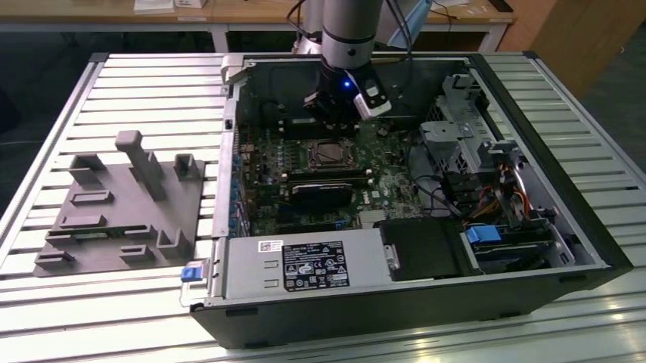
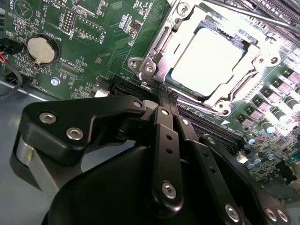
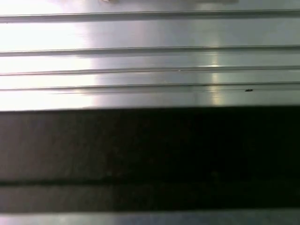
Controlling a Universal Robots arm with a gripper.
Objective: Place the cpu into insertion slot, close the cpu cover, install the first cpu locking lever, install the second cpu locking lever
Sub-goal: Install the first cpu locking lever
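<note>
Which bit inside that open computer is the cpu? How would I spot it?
Look into the open computer case at the green motherboard. Just below the gripper sits a square socket; the cpu lies in it under the cpu cover. Its flat, pale silvery top stands out against the green board.

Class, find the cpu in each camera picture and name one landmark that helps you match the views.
Exterior view: the cpu lies in its socket on the motherboard, just below the gripper.
Second wrist view: the cpu sits inside the cpu cover, beyond the gripper.
First wrist view: ribbed metal, no cpu.
Shared landmark: the green motherboard.
</note>
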